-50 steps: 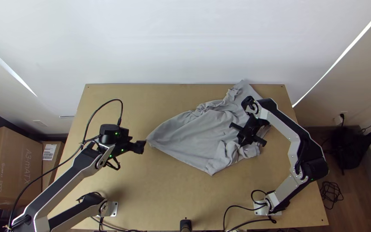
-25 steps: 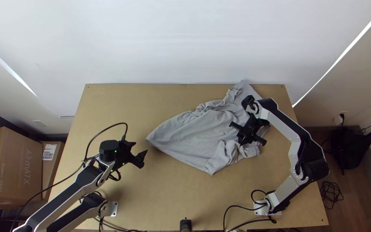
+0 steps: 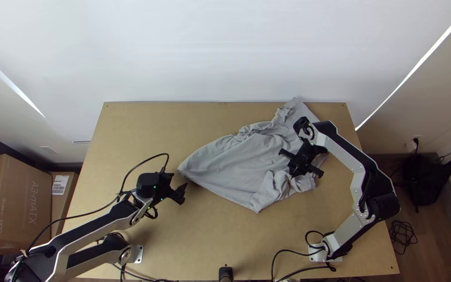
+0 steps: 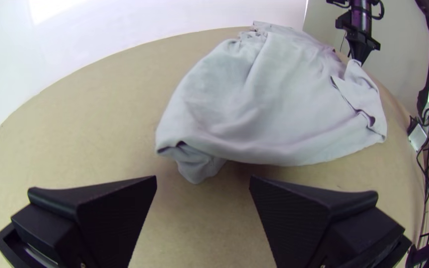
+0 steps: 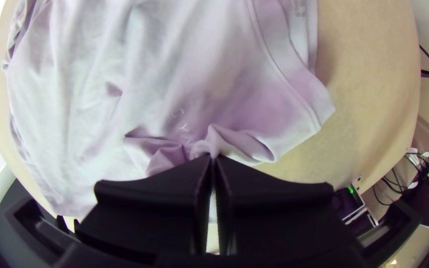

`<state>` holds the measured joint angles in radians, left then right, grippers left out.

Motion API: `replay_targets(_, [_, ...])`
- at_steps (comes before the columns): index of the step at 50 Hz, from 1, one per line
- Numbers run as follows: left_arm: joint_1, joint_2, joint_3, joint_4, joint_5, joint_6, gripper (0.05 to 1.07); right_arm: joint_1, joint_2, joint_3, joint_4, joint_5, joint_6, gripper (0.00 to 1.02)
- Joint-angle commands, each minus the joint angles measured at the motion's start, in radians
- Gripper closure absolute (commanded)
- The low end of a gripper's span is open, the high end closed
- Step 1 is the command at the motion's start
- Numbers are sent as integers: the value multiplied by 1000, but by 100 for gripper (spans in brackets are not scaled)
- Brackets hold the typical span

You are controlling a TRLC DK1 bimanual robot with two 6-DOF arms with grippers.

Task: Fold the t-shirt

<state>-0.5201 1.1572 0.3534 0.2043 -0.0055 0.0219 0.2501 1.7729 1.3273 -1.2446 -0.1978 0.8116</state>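
Large brown cardboard box (image 3: 14,175) beyond the light wooden worktop's left edge (image 3: 97,141): pale lettering (image 3: 33,202) "A3-mATX"; smaller brown cardboard box (image 3: 64,206) beside it: white rectangular label (image 3: 60,184), print illegible

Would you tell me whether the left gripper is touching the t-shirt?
Apart: the top view shows a strip of bare table between the left gripper and the t-shirt.
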Motion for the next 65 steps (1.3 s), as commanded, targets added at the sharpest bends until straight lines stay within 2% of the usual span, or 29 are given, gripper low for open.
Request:
replay_targets(1, [-14, 56, -10, 47, -14, -17, 17, -6, -32, -28, -1, 9, 20, 100])
replay_targets(21, [-38, 194, 50, 90, -88, -14, 17, -23, -67, -69, 30, 9, 14, 100])
replay_targets(42, [-57, 315, 147, 76, -91, -23, 18, -26, -98, -91, 45, 11, 11, 100])
replay_targets(43, [-61, 317, 148, 75, -91, -20, 21, -28, -99, -92, 45, 11, 11, 100])
replay_targets(44, [-63, 318, 150, 75, -91, -16, 29, -28, -102, -92, 45, 11, 9, 100])
replay_targets(48, [-64, 322, 156, 84, -111, -23, 69, -31, -118, -97, 51, 11, 1, 100])
replay_targets(51, [-55, 329, 164, 84, -119, -39, 88, -34, -136, -102, 62, 11, -14, 100])
replay_targets(53, [-47, 326, 162, 86, -119, -48, 104, -38, -151, -108, 79, 9, -20, 100])
replay_targets(65, [58, 220, 160, 40, -117, -51, 105, -83, -240, -137, 163, -26, -98, 100])
